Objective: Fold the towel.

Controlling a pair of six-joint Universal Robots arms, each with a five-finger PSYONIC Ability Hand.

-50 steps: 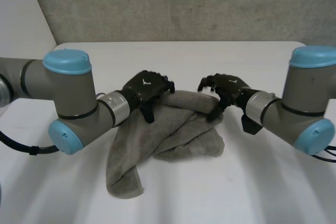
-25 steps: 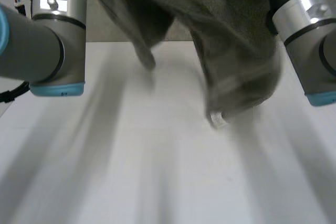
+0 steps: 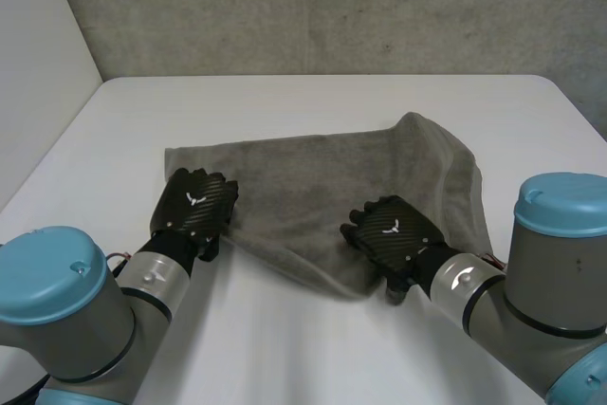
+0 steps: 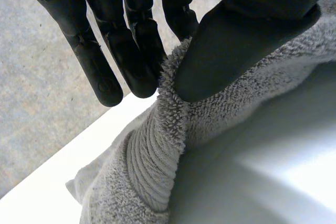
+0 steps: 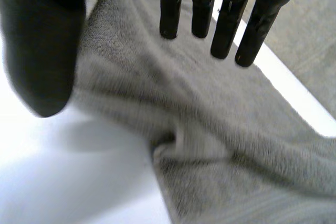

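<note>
The grey towel [image 3: 322, 187] is lying spread out in the middle of the white counter [image 3: 285, 101]. Its long side is running from left to right, and the right end is pointing a bit toward the far side. That right end is puffing up in a soft hump, while the left part is lifted at its near edge.

My left robot hand [image 3: 194, 208] is moving at the near left corner of the towel. In my left wrist view, my thumb [image 4: 231, 45] is pressing the fluffy edge against my fingers [image 4: 131, 51], so I am pinching the towel tight.

My right robot hand [image 3: 394, 232] is moving over the near edge, to the right of the middle. In my right wrist view, its fingers are reaching out straight over the towel and its thumb is sitting off to one side, so this robot hand is open.

The counter is looking white and smooth all around the towel. A rough grey wall [image 3: 332, 7] is standing behind its far edge.
</note>
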